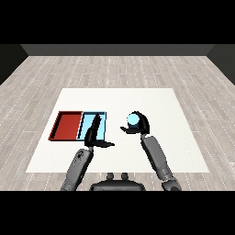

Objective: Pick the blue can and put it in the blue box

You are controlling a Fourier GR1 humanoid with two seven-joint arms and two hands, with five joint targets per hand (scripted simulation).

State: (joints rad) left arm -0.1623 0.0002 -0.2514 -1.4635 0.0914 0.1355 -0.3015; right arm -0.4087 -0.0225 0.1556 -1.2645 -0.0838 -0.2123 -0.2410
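From the head view, the right hand [139, 125] curls round the blue can [133, 120], holding it above the white table [174, 137], right of the blue tray [103, 123]. The left hand [94, 134] reaches over that tray's near edge, fingers straight and holding nothing. The red tray [66, 125] touches the blue tray's left side.

1. The table [174, 137] top is plain white and matt.
2. The floor [114, 69] shows pale grey wood planks with visible grain.
3. The red tray [66, 125] and light blue tray [87, 121] look smooth and flat-coloured.
4. The blue can [133, 120] has a pale, slightly shiny top.
5. The right hand [143, 124] and left hand [94, 135] are glossy black; the forearms [156, 156] are smooth grey with soft highlights.
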